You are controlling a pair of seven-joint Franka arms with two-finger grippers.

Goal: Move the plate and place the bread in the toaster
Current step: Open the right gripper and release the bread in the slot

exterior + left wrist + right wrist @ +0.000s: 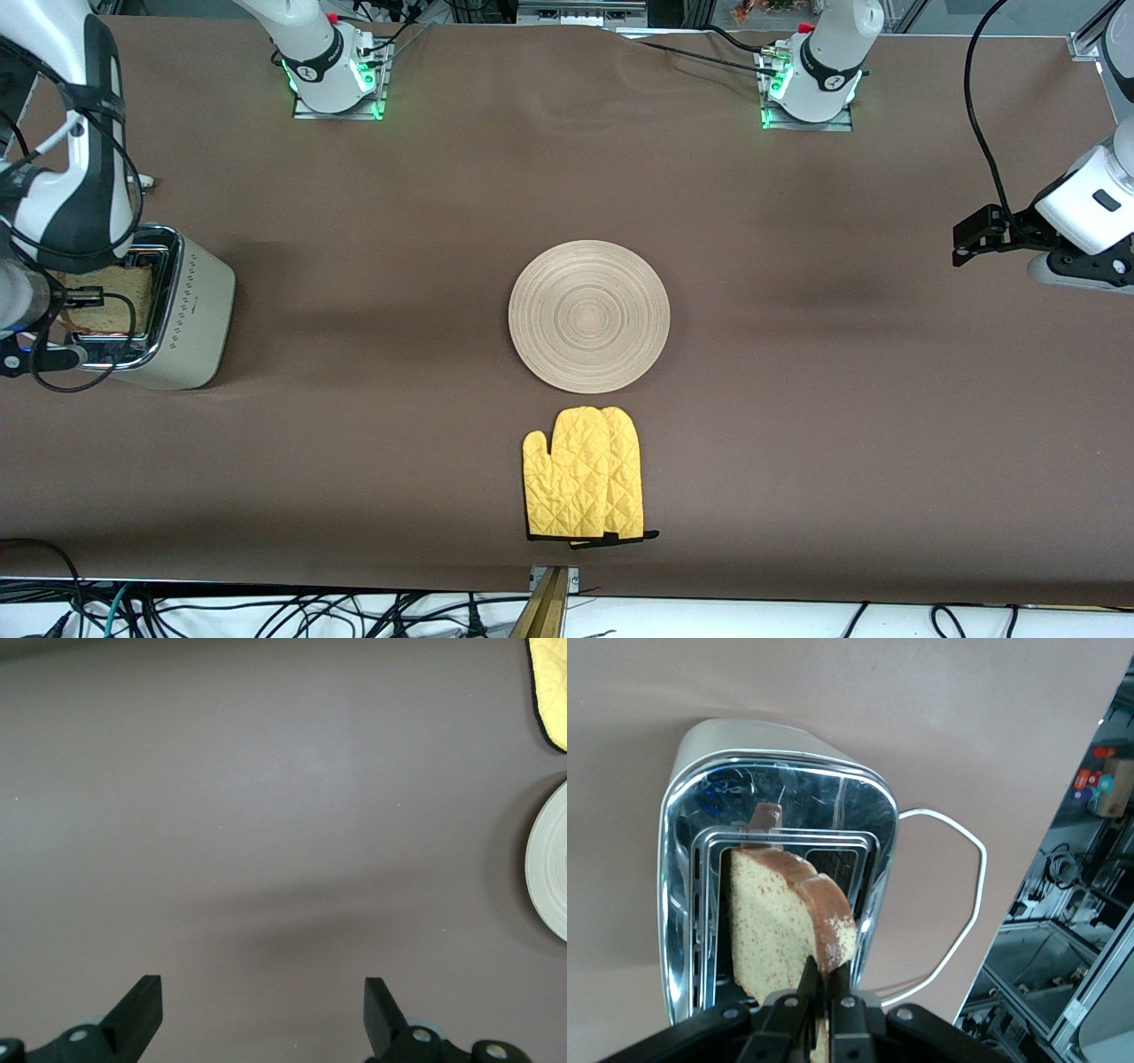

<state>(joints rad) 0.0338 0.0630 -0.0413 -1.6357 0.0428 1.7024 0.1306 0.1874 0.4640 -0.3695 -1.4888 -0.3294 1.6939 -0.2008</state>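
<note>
My right claw (824,988) is pinched shut on the crust edge of the squarish slice of light brown speckled bread (784,926), and I hold it just above the cream-beige boxy toaster with the shiny chrome top (190,323). The slice hangs over a slot; its lower edge looks level with the opening, though I cannot tell how deep it sits. The toaster stands at the right arm's end of the brown counter (797,399), a white cord (957,895) looping beside it. My right arm bends down over the toaster, wrist pointing at the chrome top.

My left claw (263,1010) waits spread wide, holding nothing, over bare counter at the left arm's end, its arm hanging with the wrist turned down.

The large round light-wood plate with ring grooves (589,316) lies flat mid-counter, well apart from both claws. A yellow quilted oven mitt (583,474) lies just beside it, nearer the front camera.
</note>
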